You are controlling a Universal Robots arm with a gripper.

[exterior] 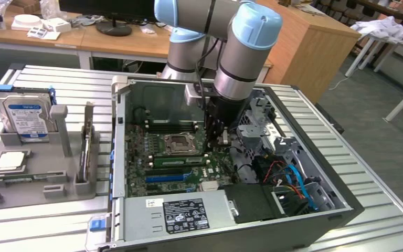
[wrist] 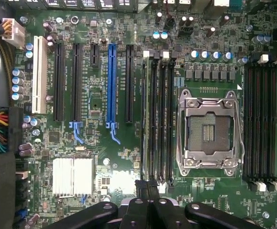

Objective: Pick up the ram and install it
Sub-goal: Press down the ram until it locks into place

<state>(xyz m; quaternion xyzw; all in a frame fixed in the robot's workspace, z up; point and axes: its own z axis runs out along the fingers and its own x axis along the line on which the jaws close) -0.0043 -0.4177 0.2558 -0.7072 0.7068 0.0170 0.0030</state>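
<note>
Ram (exterior: 177,160) stands on edge in the motherboard (exterior: 152,185), a narrow green stick lying along the near side of the processor socket (exterior: 177,143), inside the open computer case (exterior: 327,220); the gripper (exterior: 224,140) is just past the end of the stick that lies towards the exterior view's right. The arm (exterior: 240,58) drops from above, its blue-capped joints bent over the case so that the last section hangs almost straight down; the wrist points squarely at the board. From the wrist view, the gripper (wrist: 147,183) is clenched, its black fingertips pressed together; whether they touch the ram I cannot tell. They sit at one end of the bank of memory slots (wrist: 162,119), beside the open socket (wrist: 207,129). Well apart, on the exterior view's left, a grey tray (exterior: 19,197) rests on the slatted table (exterior: 48,220); a hard drive (exterior: 27,115) stands upright in it.
</note>
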